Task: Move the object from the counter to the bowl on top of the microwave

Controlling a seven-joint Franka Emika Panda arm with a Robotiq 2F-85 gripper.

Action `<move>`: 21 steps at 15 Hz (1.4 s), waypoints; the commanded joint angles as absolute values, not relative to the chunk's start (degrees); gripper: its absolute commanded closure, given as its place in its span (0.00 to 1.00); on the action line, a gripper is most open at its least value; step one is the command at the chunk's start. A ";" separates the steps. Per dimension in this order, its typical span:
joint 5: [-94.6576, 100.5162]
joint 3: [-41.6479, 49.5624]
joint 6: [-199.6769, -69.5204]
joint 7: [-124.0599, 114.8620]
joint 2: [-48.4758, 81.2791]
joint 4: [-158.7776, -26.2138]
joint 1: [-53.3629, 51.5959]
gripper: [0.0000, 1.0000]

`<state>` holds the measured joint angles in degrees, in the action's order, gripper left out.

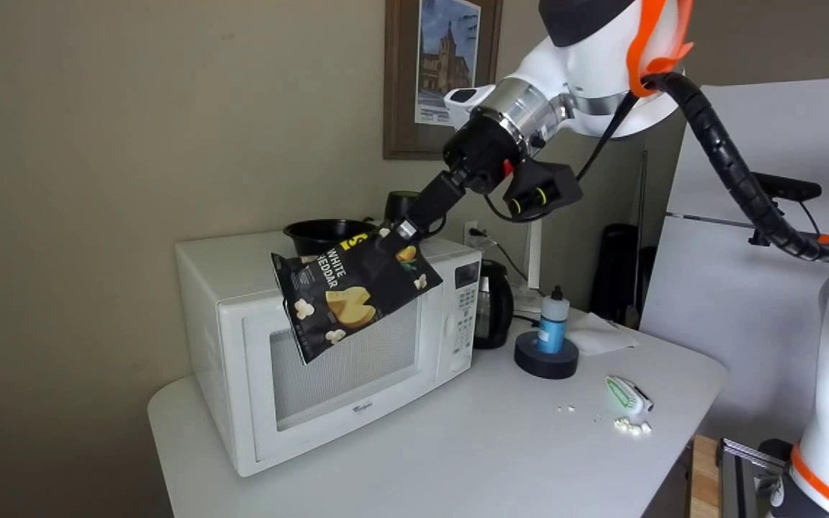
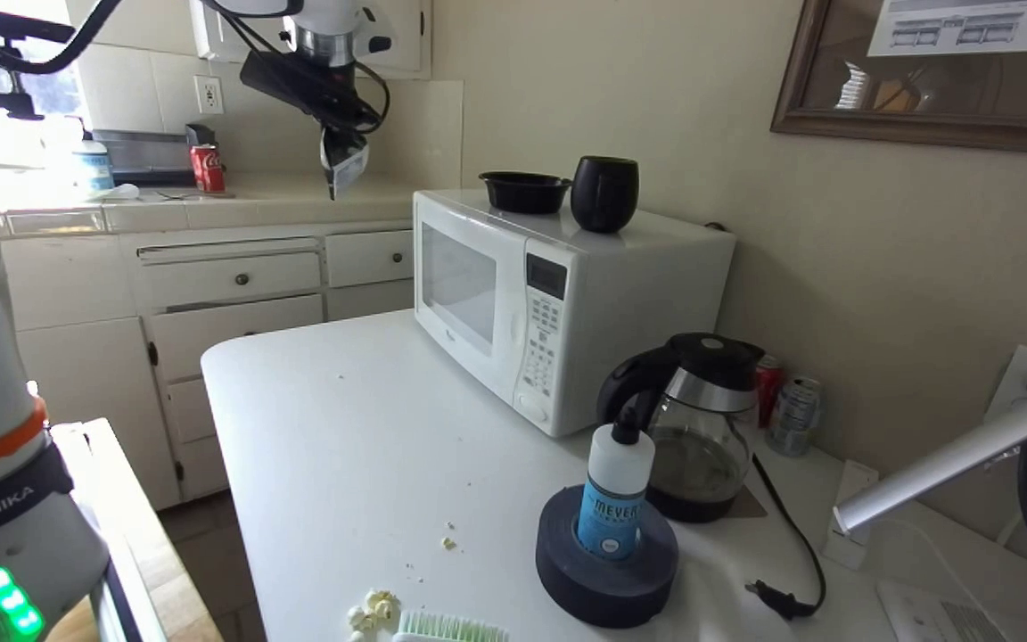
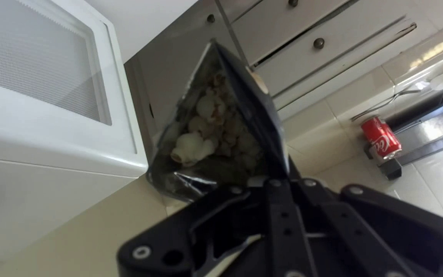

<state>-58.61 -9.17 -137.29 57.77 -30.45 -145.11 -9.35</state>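
The object, a black popcorn bag with yellow cheese pictures (image 1: 346, 302), hangs tilted from my gripper (image 1: 394, 237). The wrist view shows the bag's open mouth with popcorn inside (image 3: 194, 148). My gripper's fingers are shut on the bag's edge in the wrist view (image 3: 279, 184). In an exterior view my gripper (image 2: 340, 165) is beside the microwave (image 2: 647, 285), near the height of its top; little of the bag shows there. The shallow black bowl (image 2: 527, 193) sits on the microwave; the bag partly covers the bowl (image 1: 324, 234) in an exterior view. The microwave stands on the counter (image 1: 486, 439).
A black mug (image 2: 604, 194) stands right beside the bowl on the microwave. A glass kettle (image 2: 701, 455), a blue bottle (image 1: 551, 324) in a dark round roll (image 1: 545, 363), a brush (image 1: 627, 394) and loose popcorn (image 1: 630, 426) are on the counter.
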 commanded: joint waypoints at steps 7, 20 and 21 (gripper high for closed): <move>-67.95 -7.50 -147.70 53.61 -29.20 -139.50 -11.63 1.00; -44.46 -3.05 -153.33 19.72 -12.76 -118.96 -3.42 1.00; -42.47 -2.33 -152.66 17.42 -11.51 -117.90 -3.20 1.00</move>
